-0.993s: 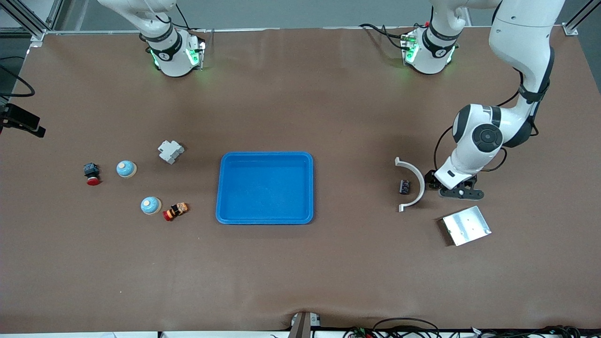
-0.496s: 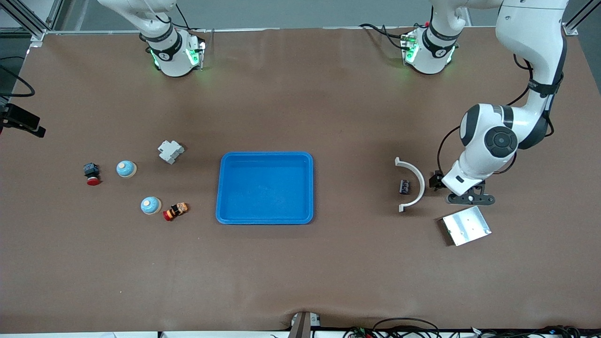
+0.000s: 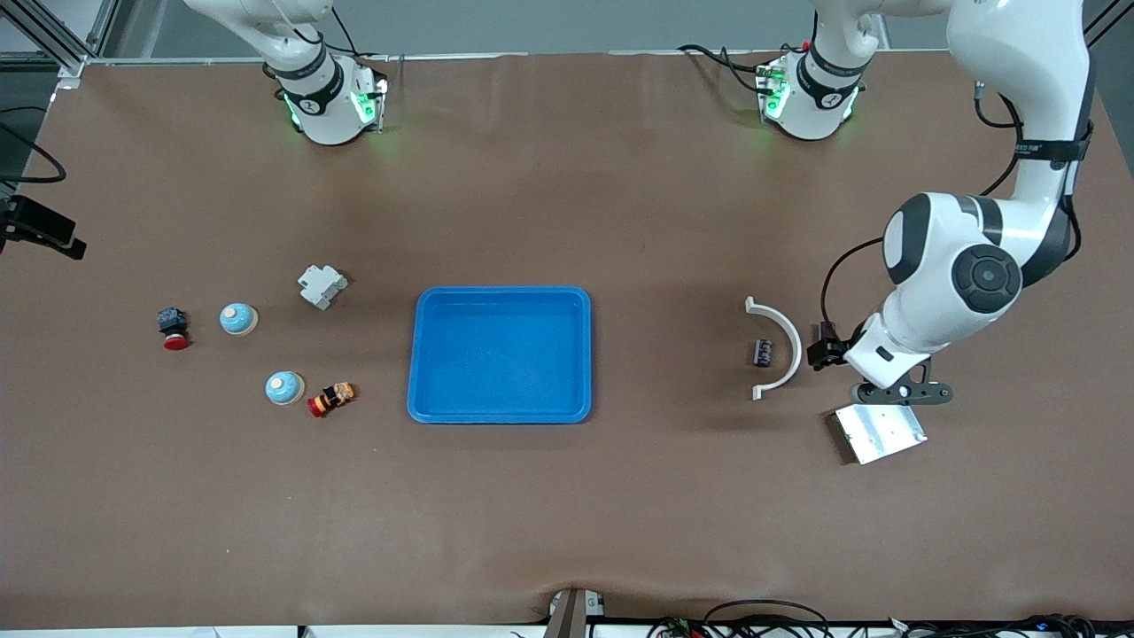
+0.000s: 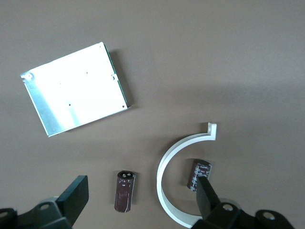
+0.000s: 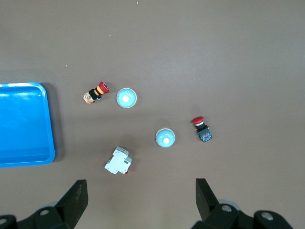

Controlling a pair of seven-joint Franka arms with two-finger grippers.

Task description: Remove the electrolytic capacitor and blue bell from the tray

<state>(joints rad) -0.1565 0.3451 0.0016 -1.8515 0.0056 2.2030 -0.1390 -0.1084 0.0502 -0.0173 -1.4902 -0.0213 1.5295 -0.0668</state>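
Left tool (image 3: 899, 392), open, has risen above white arc.

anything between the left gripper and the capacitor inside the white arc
Sideways, yes: the white curved bracket wraps the capacitor on the side facing the left gripper. From above, nothing visible covers it.

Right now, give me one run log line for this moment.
tray: empty | capacitors: on table, by white arc | left gripper: open above them | right gripper: open, waiting

Even overhead light, soft short shadows; the silver plate (image 4: 74, 88) glares white; all views sharp
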